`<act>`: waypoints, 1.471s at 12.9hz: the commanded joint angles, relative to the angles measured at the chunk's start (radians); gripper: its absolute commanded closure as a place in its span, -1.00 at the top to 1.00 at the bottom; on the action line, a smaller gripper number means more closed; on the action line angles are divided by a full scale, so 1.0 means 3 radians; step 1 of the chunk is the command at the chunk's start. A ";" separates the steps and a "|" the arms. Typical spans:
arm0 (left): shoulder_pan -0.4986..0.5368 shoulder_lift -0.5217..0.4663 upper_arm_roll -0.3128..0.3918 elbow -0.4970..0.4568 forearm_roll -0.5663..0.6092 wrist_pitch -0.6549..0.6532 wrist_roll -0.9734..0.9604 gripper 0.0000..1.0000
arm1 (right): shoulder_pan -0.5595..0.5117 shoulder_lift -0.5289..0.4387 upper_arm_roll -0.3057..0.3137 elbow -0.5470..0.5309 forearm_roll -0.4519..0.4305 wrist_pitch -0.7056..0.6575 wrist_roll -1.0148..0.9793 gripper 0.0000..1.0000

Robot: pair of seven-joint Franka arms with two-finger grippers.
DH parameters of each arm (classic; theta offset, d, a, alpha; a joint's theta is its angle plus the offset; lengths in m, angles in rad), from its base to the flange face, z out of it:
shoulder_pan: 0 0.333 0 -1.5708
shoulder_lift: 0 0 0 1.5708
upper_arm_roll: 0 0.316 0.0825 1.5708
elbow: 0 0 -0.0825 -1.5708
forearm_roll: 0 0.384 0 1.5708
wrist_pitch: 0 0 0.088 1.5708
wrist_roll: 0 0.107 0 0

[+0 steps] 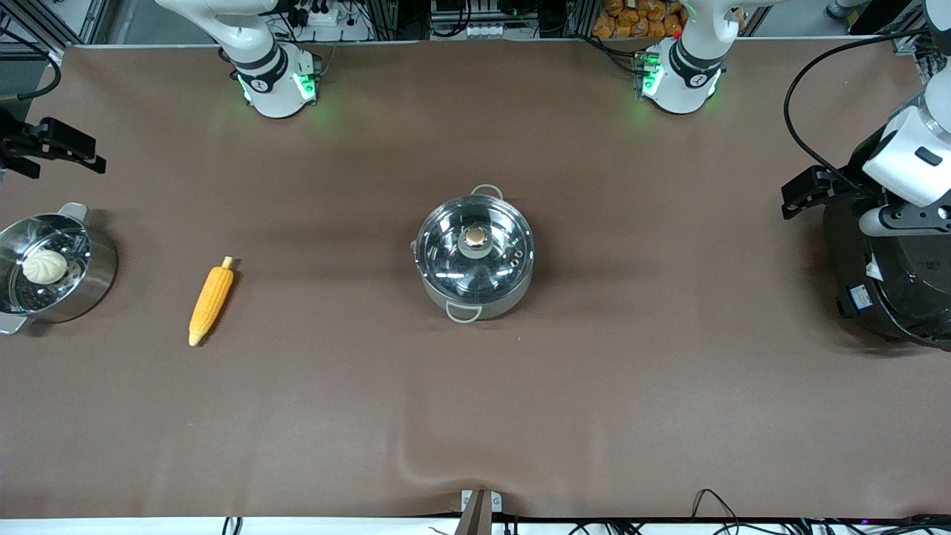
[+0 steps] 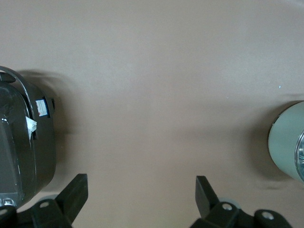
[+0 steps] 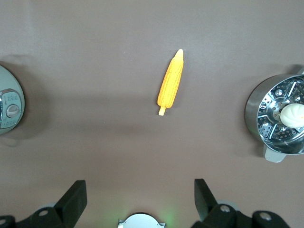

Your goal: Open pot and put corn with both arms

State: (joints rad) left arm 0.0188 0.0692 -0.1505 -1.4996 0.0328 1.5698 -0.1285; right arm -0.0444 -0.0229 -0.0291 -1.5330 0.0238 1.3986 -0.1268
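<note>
The pale green pot [image 1: 513, 293] stands mid-table with its glass lid [image 1: 446, 249] on and a coppery knob [image 1: 475, 238] on top. The corn [image 1: 211, 301] lies flat on the cloth toward the right arm's end, apart from the pot. My right gripper [image 1: 56, 147] hangs open and empty over the table's edge at that end. Its wrist view shows its gripper [image 3: 141, 194], the corn [image 3: 171, 83] and the pot's edge [image 3: 7, 107]. My left gripper [image 1: 806, 192] hangs open and empty beside the rice cooker. Its wrist view shows its gripper [image 2: 141, 192] and the pot's side [image 2: 285, 137].
A steel steamer pot [image 1: 96, 279] with a white bun [image 1: 44, 266] stands at the right arm's end, beside the corn. A big black rice cooker [image 1: 891, 290] stands at the left arm's end. Brown cloth covers the table.
</note>
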 commanded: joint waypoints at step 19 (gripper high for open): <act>-0.1201 0.0724 -0.0138 0.0258 -0.0084 0.0442 -0.1951 1.00 | -0.0031 0.0041 0.0015 0.0012 0.0002 -0.0132 -0.0002 1.00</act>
State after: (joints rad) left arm -0.2783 0.2128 -0.1980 -1.4829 0.0260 1.6720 -0.5912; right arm -0.0449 -0.0159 -0.0303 -1.5351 0.0239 1.3736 -0.1267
